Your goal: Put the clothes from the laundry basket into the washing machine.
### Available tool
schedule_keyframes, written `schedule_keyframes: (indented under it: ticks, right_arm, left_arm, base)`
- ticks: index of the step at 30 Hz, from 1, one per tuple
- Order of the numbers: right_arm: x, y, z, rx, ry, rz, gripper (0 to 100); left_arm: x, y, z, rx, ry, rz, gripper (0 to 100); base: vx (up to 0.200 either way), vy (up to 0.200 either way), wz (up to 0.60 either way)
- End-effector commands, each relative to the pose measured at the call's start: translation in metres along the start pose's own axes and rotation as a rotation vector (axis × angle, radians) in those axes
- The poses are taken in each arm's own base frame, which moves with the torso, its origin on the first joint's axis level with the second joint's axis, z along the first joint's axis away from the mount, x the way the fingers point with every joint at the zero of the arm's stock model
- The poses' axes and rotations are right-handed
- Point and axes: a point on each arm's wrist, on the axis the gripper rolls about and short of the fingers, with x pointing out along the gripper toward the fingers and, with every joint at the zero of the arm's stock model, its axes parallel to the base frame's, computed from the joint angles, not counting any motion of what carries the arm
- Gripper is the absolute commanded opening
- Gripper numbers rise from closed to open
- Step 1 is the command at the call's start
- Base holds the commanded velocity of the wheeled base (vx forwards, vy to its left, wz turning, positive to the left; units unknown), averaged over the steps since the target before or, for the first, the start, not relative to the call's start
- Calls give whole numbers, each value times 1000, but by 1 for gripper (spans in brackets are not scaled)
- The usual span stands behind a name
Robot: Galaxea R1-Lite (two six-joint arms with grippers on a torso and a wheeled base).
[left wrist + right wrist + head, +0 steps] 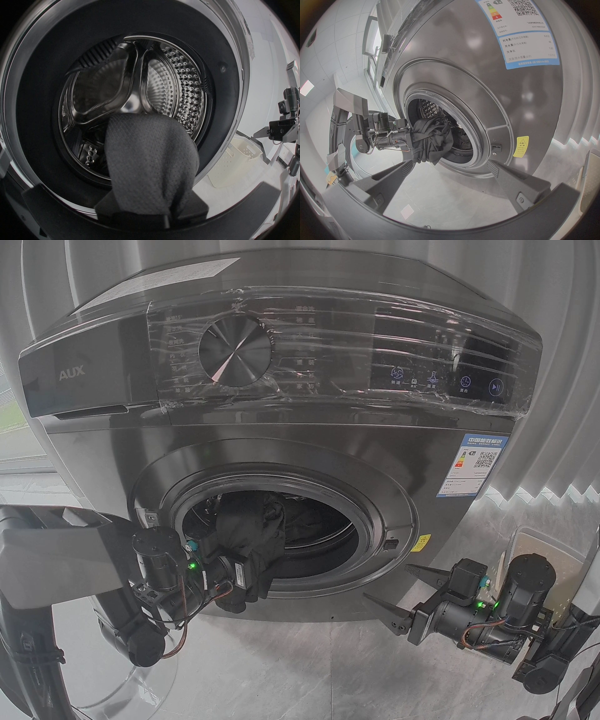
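**Dark garment held at the drum mouth**

The washing machine (300, 427) stands with its round door opening uncovered. The left claw (240, 574) sits at the lower left rim of that opening, clamped on a dark garment (250, 530). The garment bunches over the claw and hangs across the rim, partly inside the drum (175, 84). The right claw (403, 591) hovers low and to the right of the opening, fingers spread wide with nothing between them. The cream laundry basket (237, 159) rests on the floor, right of the machine
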Motion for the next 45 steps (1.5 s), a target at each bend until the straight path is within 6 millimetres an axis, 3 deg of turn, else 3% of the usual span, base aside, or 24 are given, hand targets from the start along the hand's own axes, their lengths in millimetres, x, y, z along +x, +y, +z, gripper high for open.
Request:
schedule_keyframes:
  ticks: [1,5,17,24,31,39,45]
  right_arm:
    - [-1,0,-2,0,8,-1,100]
    - [-1,0,-2,0,11,-1,100]
    - [-15,-4,-13,3,77,-29,100]
    - [-37,-23,-28,23,171,-120,100]
    - [-40,-23,-26,22,166,-113,100]
    - [-41,-23,-26,21,165,-113,100]
    - [-40,-22,-27,22,170,-108,100]
  left_arm:
    - [1,0,-1,0,1,-1,0]
    - [1,0,-1,0,0,-1,0]
    - [8,-4,5,5,-37,-13,0]
    - [45,-23,4,-2,-114,-73,0]
    - [86,-49,6,-93,-214,-83,0]
    - [103,-53,-20,-121,-179,-29,0]
    - [126,-50,-15,-144,-205,-2,0]
  base:
    - [0,200,0]
    - [0,200,0]
    - [0,0,0]
    - [0,0,0]
    - [0,0,0]
    - [0,0,0]
    - [0,0,0]
